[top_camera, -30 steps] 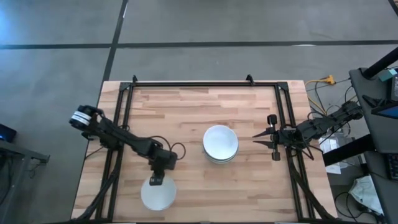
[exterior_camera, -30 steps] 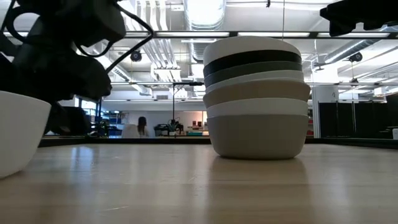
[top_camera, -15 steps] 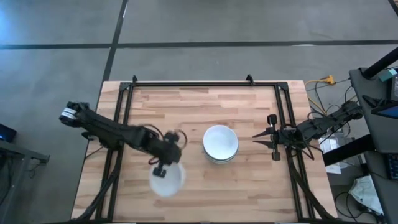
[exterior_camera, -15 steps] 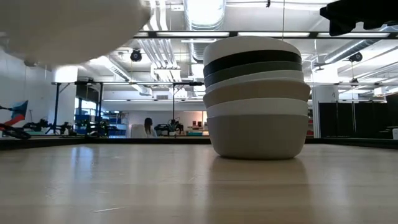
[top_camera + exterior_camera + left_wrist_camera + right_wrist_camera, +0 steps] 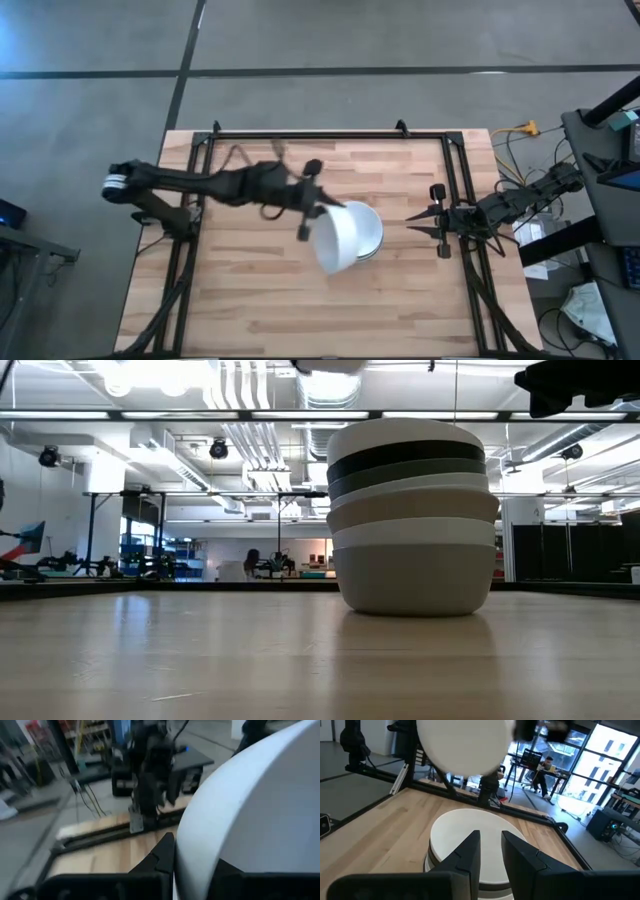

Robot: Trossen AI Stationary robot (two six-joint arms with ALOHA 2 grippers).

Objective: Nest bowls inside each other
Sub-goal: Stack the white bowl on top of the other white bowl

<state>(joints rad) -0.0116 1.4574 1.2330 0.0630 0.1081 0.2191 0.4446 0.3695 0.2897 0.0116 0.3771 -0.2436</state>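
A stack of several nested bowls [image 5: 372, 236] [image 5: 412, 520] [image 5: 450, 832] stands on its base at mid-table, slightly right; white on top, with black, dark grey, grey-green and white rims below it. My left gripper [image 5: 308, 212] [image 5: 195, 860] is shut on another white bowl [image 5: 335, 242] [image 5: 260, 795] [image 5: 465, 745]. This bowl is tilted in the air over the stack's left part. Only its underside [image 5: 330, 364] shows at the low view's top edge. My right gripper [image 5: 415, 224] [image 5: 491, 845] waits at the table's right edge, pointing at the stack, open by a narrow gap. My left gripper pinches the white bowl by its wall at the rim [image 5: 192, 850], on the side toward the table's far edge. One finger [image 5: 160, 857] lies on one face of the wall and the other finger on the opposite face. The fingers come level from the left. The bowl is lifted clear and tilted.
Black frame rails [image 5: 320, 135] run along the table's far, left and right sides. Bare wood [image 5: 250, 300] lies toward the near and left edges. A person [image 5: 252, 563] sits far off in the room beyond the table.
My left gripper has lifted the white bowl off the table's near-left area. It has carried it up and toward the right and far side, until it hangs over the stack. The gripper has turned and the bowl has tipped from upright to tilted. The right arm has kept still.
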